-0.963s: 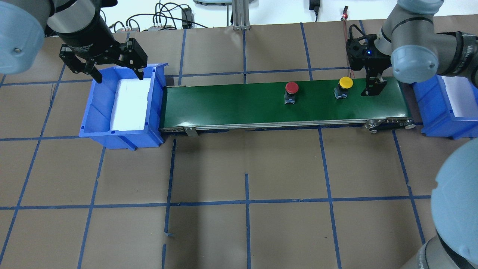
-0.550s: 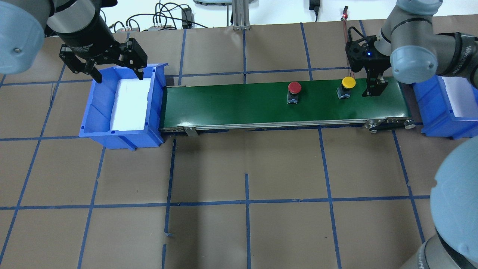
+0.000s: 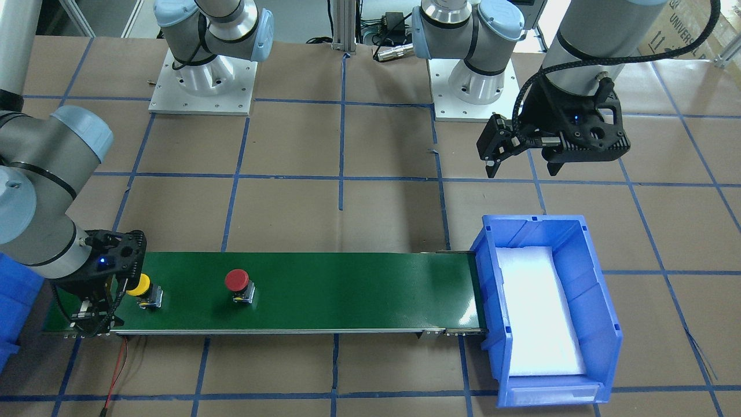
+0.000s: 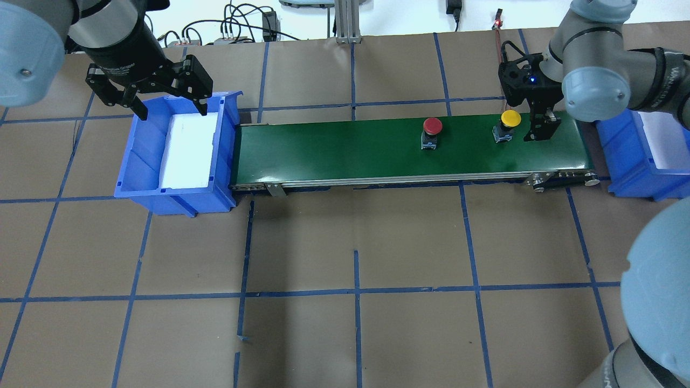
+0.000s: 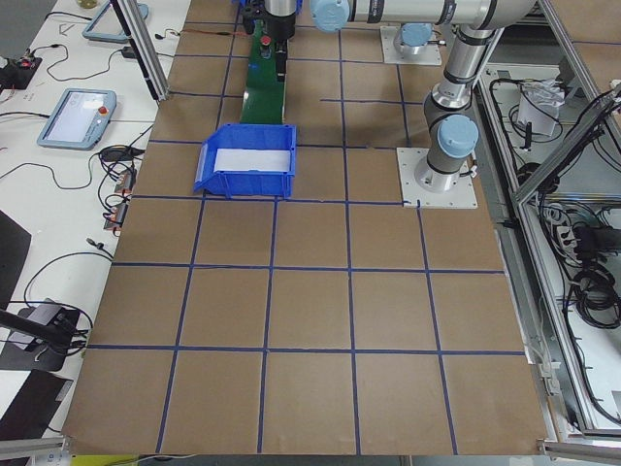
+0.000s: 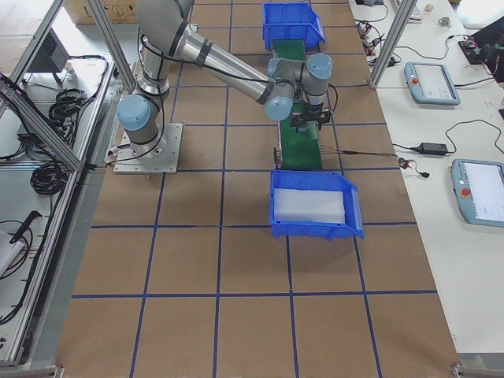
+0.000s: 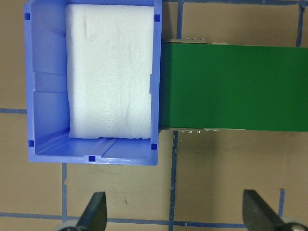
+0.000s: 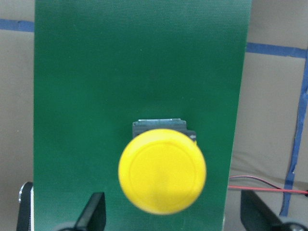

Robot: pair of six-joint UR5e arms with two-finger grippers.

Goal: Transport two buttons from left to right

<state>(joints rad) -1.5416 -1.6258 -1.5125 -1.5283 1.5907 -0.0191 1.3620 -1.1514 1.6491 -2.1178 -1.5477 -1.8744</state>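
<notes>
The yellow button (image 4: 510, 118) stands on the green conveyor belt (image 4: 350, 151) near its right end. It also shows in the front view (image 3: 139, 285) and sits in the middle of the right wrist view (image 8: 162, 175). The red button (image 4: 432, 125) stands on the belt further left, seen also in the front view (image 3: 237, 280). My right gripper (image 4: 540, 129) is open, low over the belt, just right of the yellow button; its fingers (image 8: 94, 211) flank the cap's near edge. My left gripper (image 4: 171, 109) is open and empty above the far rim of the left blue bin (image 4: 178, 188).
The left bin holds a white foam pad (image 7: 110, 72). A second blue bin (image 4: 630, 161) stands just past the belt's right end, partly under my right arm. A red wire (image 3: 118, 370) runs off the belt's far long side. Cables lie at the table's far edge.
Both buttons have travelled right along the belt, the yellow one closing on my right gripper. My right gripper shifted slightly. My left gripper has not moved.
</notes>
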